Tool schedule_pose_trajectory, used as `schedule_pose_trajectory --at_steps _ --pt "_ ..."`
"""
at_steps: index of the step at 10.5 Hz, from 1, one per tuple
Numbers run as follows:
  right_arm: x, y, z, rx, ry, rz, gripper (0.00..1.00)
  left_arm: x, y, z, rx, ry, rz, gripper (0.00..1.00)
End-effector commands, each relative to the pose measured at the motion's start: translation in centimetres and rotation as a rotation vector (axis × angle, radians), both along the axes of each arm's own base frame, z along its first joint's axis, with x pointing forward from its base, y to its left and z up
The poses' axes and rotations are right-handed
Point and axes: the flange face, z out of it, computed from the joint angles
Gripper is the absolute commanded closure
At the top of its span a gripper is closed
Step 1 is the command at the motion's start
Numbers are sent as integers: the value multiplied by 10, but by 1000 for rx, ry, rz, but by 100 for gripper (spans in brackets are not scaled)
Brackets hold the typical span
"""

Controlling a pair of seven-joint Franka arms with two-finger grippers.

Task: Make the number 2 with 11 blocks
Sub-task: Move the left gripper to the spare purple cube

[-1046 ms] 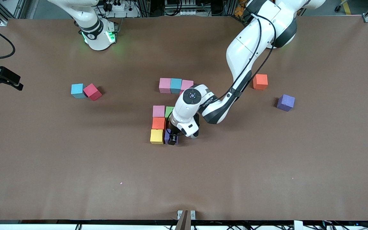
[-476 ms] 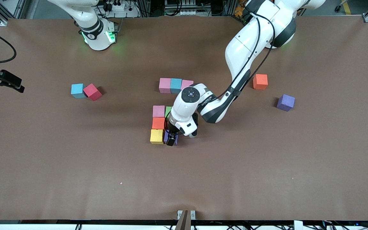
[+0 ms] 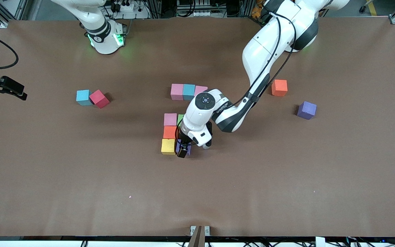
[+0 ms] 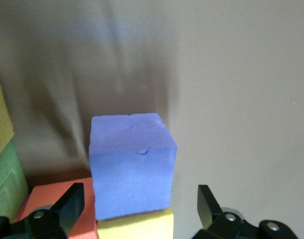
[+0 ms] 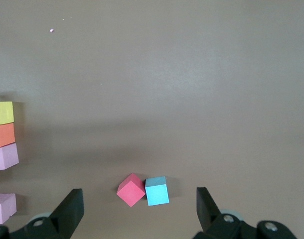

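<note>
Fingers of the left gripper (image 3: 182, 150) stand spread wide on either side of a purple block (image 4: 132, 164), not pressing it; they look freshly let go, with the block seated against the yellow block (image 3: 168, 146) at the centre of the front view. That would make it the second cube of the bottom row of the 2 (image 3: 177, 120), which is why it sits flush rather than loose.

Above the yellow one in the frame come an orange block (image 3: 170, 131), then a pink (image 3: 170, 119) and a green (image 3: 181, 118) block partly under the arm, then a top row of pink, light blue and pink (image 3: 188, 91).

Spare cubes lie apart: an orange (image 3: 279, 87) and a purple (image 3: 307, 110) one at right of centre, a blue (image 3: 83, 97) and a crimson (image 3: 99, 98) touching at left of centre.

At the left edge of the frame the right gripper (image 3: 2, 87) waits, fingers (image 5: 67, 211) wide apart and empty, looking down on the blue and crimson pair.
</note>
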Motion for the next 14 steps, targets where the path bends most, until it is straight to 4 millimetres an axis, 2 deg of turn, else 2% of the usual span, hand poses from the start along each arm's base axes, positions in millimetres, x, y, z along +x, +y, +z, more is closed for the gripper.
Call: schedule_pose_trajectory --at_steps 1,3,4,6,7,8,10,12,14 --pt "6 2 0 -9 3 -5 0 5 7 36 3 43 30 0" --pt "8 1 -3 -9 4 -5 0 14 23 63 16 90 63 0" --pt "9 1 -5 -9 4 -5 0 23 39 72 41 122 85 0" --pt "10 0 -9 -8 9 -6 0 35 71 74 119 177 102 0" --pt "13 1 -11 -8 7 -5 0 34 88 71 162 206 89 0" --pt "13 1 -12 -8 9 -5 0 28 109 70 200 226 77 0" --pt "13 1 -16 -7 16 -5 0 12 154 85 244 235 51 0" --pt "17 0 -31 -6 27 -1 0 7 216 87 287 247 55 0" --pt "18 1 -36 -6 27 1 0 -2 274 83 333 275 41 0"
